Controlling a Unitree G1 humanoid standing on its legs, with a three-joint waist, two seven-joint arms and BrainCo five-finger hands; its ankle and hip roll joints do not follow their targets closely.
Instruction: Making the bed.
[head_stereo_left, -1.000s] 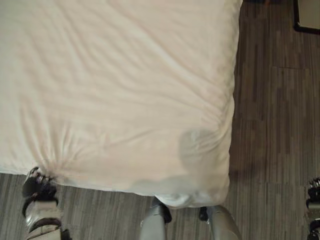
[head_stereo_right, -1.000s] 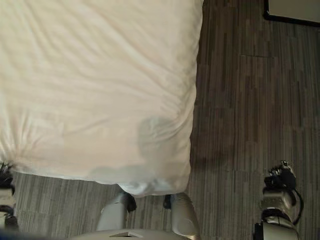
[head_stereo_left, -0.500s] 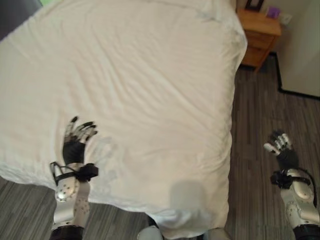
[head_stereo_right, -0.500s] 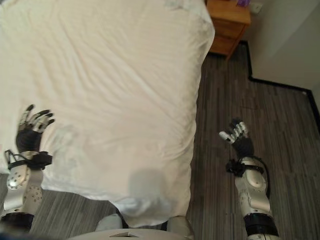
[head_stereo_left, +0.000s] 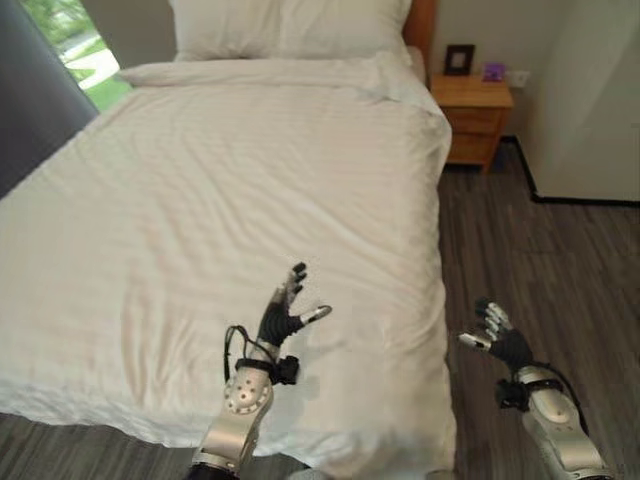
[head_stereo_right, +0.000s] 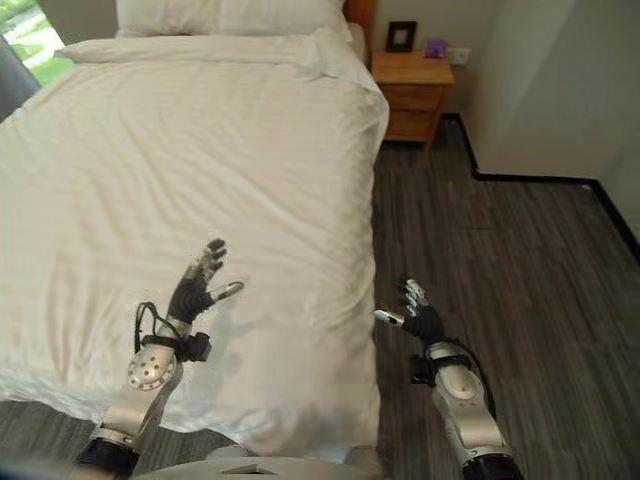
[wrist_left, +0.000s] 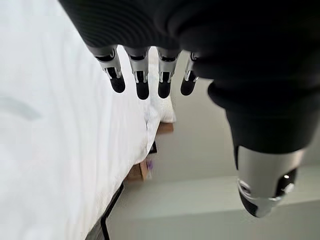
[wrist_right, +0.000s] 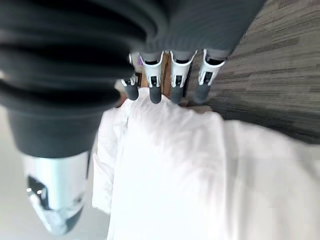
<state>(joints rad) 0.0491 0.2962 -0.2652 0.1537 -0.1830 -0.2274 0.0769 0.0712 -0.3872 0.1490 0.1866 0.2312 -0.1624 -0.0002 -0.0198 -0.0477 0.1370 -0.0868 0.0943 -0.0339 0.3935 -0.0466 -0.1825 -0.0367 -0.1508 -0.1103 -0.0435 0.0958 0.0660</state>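
Bed (head_stereo_left: 200, 200) under a wrinkled white duvet (head_stereo_left: 150, 250), two pillows (head_stereo_left: 290, 25) at the head end, nightstand (head_stereo_left: 478, 118) just beside that end on the right. Wide strip of bare wood floor (head_stereo_left: 540, 270) along the bed's right edge, running to a white wall (head_stereo_left: 590, 100); narrow band of floor below the foot edge. Duvet overhanging the foot edge and the right side, near right corner drooping lowest. Left hand (head_stereo_left: 285, 312) raised above the duvet near the bed's foot end, released, fingers (wrist_left: 142, 82) straight and spread, thumb out to the side, holding nothing, apart from the cloth. Right hand (head_stereo_left: 497, 335) off the bed's right edge over the floor, near the hanging duvet side, likewise released, fingers (wrist_right: 172, 82) straight, gripping nothing
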